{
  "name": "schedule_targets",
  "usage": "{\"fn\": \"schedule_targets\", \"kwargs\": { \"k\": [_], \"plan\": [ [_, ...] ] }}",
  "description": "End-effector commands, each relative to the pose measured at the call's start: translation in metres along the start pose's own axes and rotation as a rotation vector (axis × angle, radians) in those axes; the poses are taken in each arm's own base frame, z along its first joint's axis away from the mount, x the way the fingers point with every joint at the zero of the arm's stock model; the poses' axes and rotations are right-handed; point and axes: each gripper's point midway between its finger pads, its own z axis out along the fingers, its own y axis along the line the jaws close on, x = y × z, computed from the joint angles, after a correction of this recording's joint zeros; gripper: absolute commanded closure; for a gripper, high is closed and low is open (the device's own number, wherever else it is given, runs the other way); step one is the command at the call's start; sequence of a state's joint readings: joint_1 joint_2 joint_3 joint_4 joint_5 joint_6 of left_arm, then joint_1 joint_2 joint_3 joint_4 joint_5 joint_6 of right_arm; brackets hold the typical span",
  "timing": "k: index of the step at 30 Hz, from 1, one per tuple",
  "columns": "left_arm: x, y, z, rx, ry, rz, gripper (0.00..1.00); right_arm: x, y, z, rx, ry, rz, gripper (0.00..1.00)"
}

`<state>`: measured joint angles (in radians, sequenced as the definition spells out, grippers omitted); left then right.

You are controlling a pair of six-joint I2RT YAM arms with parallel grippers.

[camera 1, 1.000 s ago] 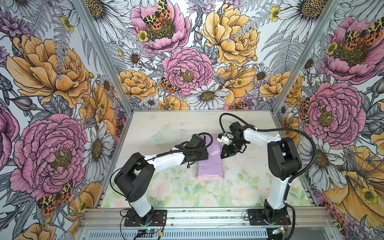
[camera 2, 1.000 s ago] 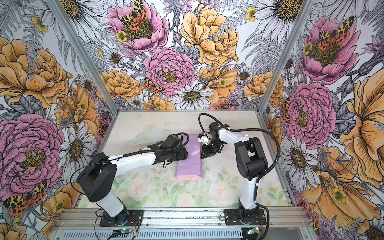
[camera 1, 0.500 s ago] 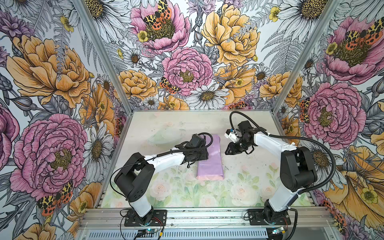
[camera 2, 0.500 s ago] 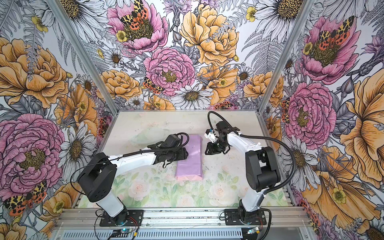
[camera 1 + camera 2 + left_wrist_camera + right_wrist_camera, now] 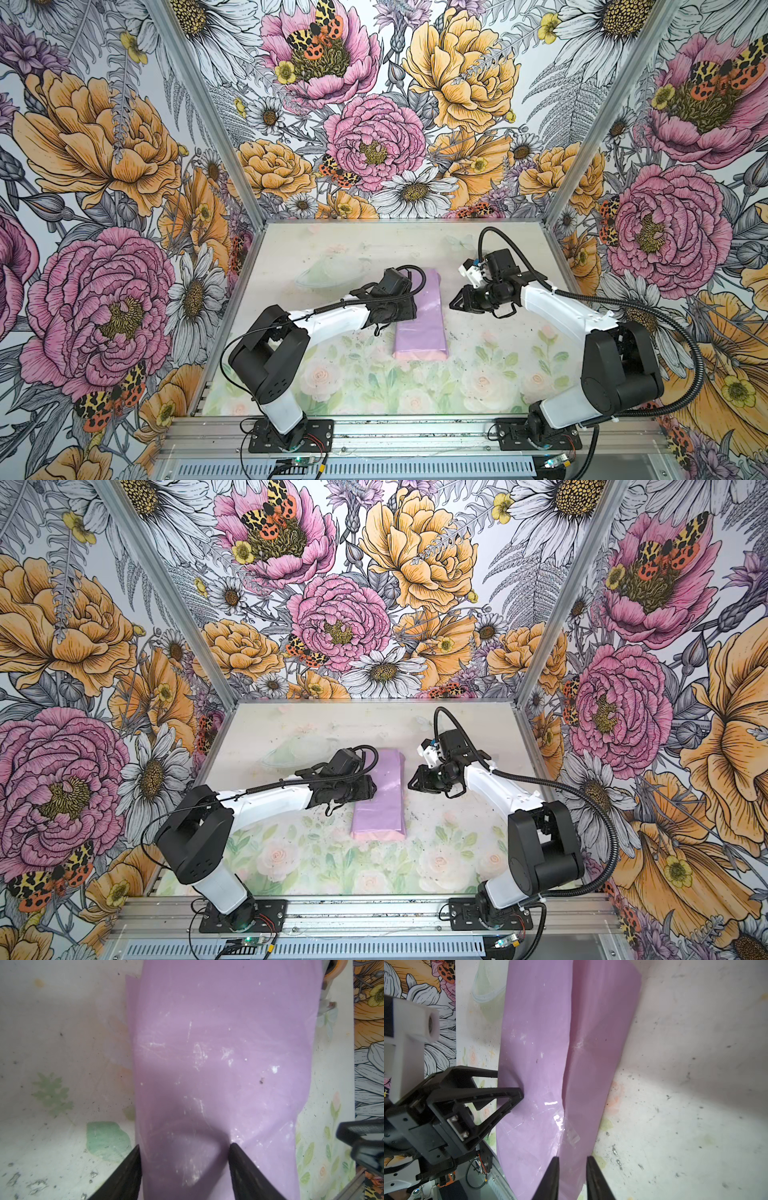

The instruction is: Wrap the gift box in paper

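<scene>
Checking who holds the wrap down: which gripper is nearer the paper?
Left. The left gripper rests on the paper; the right gripper hangs beside it, not touching.

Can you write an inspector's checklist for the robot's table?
Surface: table, flowery print, dark specks.
Job's things: paper folded into a long lilac parcel, seam held by a clear tape strip; gift box not visible.
Clutter: nothing sure; pale green bowl shape, maybe print.
Grippers: left gripper open, a fingertip denting the paper; right gripper slightly open, empty, beside the parcel.
Cables: black ribbed cables loop over both wrists.
Surroundings: flowered walls on three sides, metal rail in front.
</scene>
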<state>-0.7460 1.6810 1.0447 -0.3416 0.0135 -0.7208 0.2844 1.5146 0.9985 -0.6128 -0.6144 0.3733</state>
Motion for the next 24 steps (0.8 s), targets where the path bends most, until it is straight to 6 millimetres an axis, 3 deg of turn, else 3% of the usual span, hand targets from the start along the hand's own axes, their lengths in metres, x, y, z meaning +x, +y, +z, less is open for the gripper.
{"fn": "schedule_targets", "kwargs": {
  "k": [1,24],
  "plan": [
    [0.005,0.012,0.007,-0.066,0.017,0.031,0.35,-0.005,0.015,0.007,-0.024,-0.035,0.067,0.76],
    [0.004,0.009,0.008,-0.059,0.020,0.040,0.35,-0.013,0.006,0.026,0.025,-0.045,0.149,0.81]
  ]
}}
